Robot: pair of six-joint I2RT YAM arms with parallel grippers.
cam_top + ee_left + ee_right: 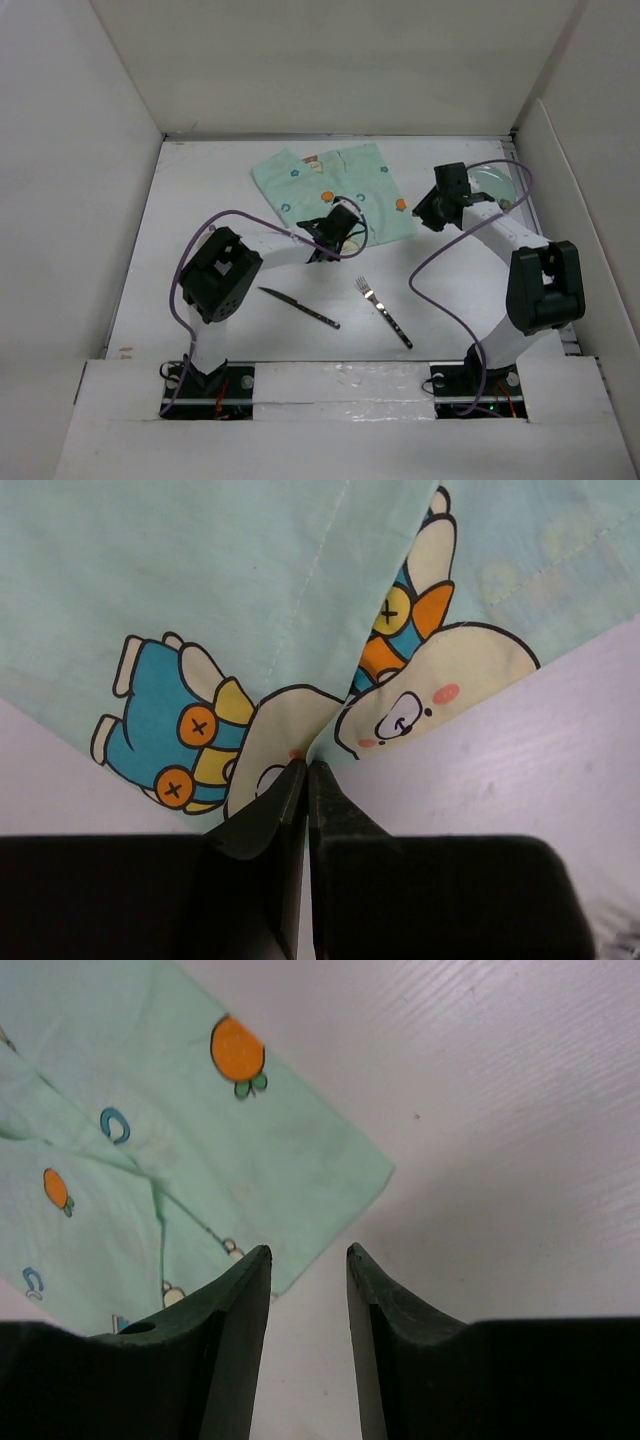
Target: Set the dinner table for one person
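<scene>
The white dinner table [190,200] carries a mint-green cartoon-printed placemat [320,180] at the far middle, rumpled and folded. My left gripper [338,232] is shut on the placemat's near edge; in the left wrist view the cloth [250,580] puckers into the closed tips of the gripper [305,765]. My right gripper [432,208] is open and empty, hovering just off the placemat's right corner [370,1170], its tips [308,1252] over bare table [500,1110]. A knife [298,307] and a fork [383,311] lie near the front.
A pale round plate [497,183] sits at the far right, partly hidden behind my right arm. White walls enclose the table at the back and on both sides. Purple cables loop over both arms.
</scene>
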